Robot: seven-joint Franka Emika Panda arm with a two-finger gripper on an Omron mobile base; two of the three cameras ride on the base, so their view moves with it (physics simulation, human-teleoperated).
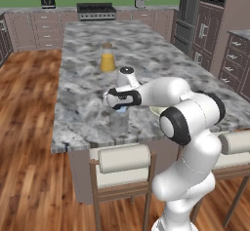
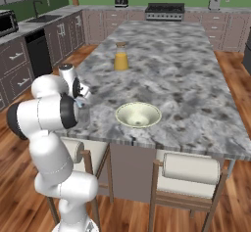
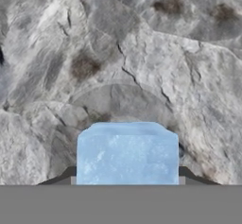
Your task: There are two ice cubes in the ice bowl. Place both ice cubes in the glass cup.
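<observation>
Marble counter [image 1: 88,79] — claw [image 3: 126,183] grips ice cube [image 3: 126,153] directly above glass cup [image 1: 118,120].

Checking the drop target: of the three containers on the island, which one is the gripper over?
The glass cup, clear and empty, beneath the gripper; the ice bowl and orange-filled jar stand apart.

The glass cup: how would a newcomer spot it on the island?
On the marble island, look at the near edge, straight below the claw gripping an ice cube. The glass cup is clear and faint, unlike the orange jar and cream bowl.
</observation>
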